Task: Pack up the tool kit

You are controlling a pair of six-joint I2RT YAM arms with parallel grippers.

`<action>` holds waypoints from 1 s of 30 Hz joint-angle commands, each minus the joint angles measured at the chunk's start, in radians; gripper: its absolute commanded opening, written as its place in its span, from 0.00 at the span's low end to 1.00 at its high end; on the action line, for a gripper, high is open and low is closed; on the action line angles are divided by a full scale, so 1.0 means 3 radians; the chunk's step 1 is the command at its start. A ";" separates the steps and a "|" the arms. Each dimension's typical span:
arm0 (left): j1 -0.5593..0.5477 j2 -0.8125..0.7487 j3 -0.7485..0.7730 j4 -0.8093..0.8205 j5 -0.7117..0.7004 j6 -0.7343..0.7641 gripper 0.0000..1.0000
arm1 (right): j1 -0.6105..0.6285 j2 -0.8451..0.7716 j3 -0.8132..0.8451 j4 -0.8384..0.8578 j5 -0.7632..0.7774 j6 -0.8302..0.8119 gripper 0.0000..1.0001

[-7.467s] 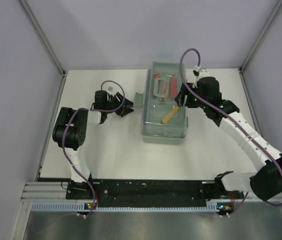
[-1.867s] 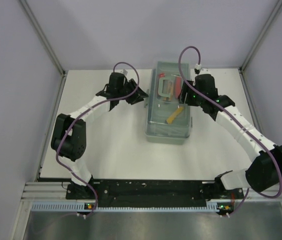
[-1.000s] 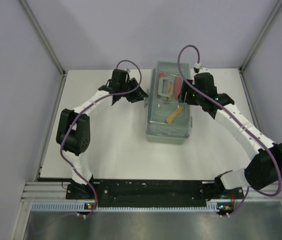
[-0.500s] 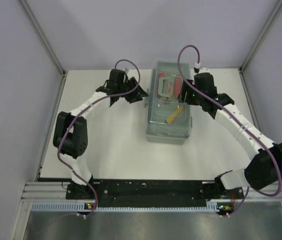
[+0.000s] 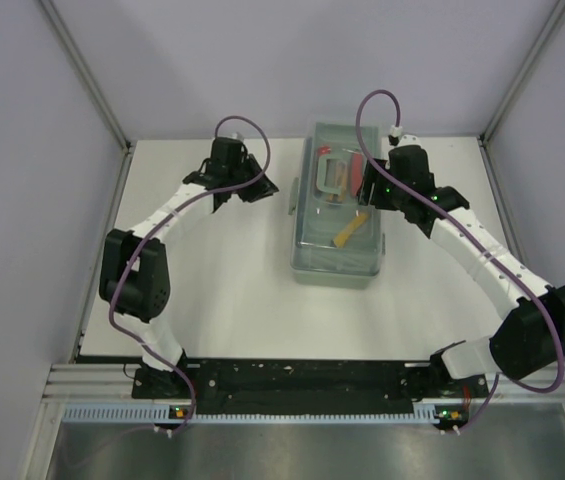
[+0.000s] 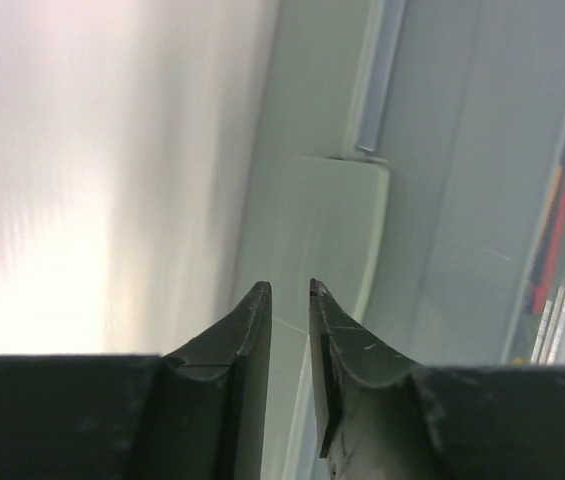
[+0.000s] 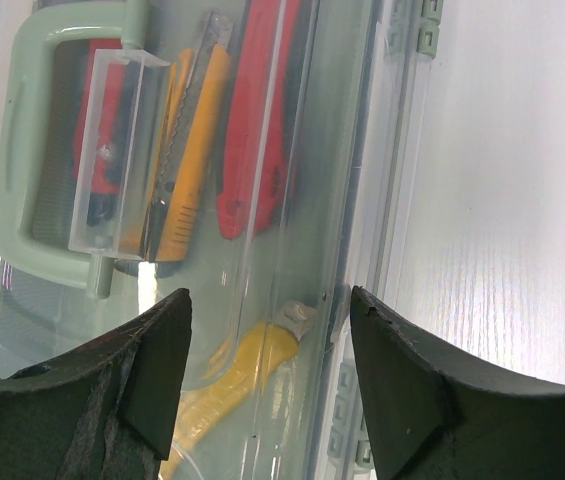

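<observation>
The grey-green tool kit point(image 5: 334, 250) lies lengthwise mid-table with its translucent lid down. Through the lid I see a yellow knife point(image 7: 187, 150), red pliers handles point(image 7: 257, 130) and a yellow screwdriver handle point(image 7: 227, 395) beside the pale green carry handle point(image 7: 22, 180). My right gripper point(image 5: 367, 192) grips the kit's right rim, its jaws point(image 7: 269, 295) part shut with the rim between them. My left gripper point(image 5: 264, 187) is just left of the kit. Its jaws point(image 6: 290, 287) stand a narrow slit apart, empty, pointing at the green side latch point(image 6: 334, 230).
The white tabletop point(image 5: 202, 290) runs left of and in front of the kit. Grey walls with metal posts point(image 5: 92, 80) close in the back and sides. The kit's right edge has small hinge tabs point(image 7: 347, 400), with bare white table point(image 7: 502, 200) beyond.
My left gripper has drawn back to the left, away from the kit's side latch, and its jaws have narrowed. The right arm and the kit have not moved.
</observation>
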 commanded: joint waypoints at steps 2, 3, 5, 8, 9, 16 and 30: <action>0.0014 0.0161 0.0096 -0.0094 -0.0280 0.0153 0.23 | 0.0062 0.0125 -0.0013 -0.0092 -0.0043 -0.0057 0.62; 0.0009 0.0197 0.0106 -0.0074 -0.0275 0.0173 0.23 | 0.0062 0.0125 -0.0013 -0.0087 -0.0033 -0.0062 0.62; 0.0004 0.0309 0.0177 -0.0018 -0.0173 0.0260 0.21 | 0.0067 0.0140 -0.0013 -0.0092 -0.0033 -0.0078 0.62; -0.0012 0.0518 0.0310 0.0008 0.0001 0.0337 0.19 | 0.0067 0.0150 -0.0008 -0.0092 -0.0043 -0.0078 0.62; -0.0022 0.0544 0.0326 0.0029 0.0032 0.0357 0.18 | 0.0067 0.0161 -0.0013 -0.0092 -0.0038 -0.0088 0.62; -0.0068 0.0683 0.0316 0.0320 0.0287 0.0342 0.18 | 0.0062 0.0191 -0.0008 -0.0092 -0.0048 -0.0088 0.62; -0.0140 0.0851 0.0321 0.0780 0.0716 0.0270 0.17 | 0.0062 0.0212 -0.0008 -0.0092 -0.0048 -0.0103 0.62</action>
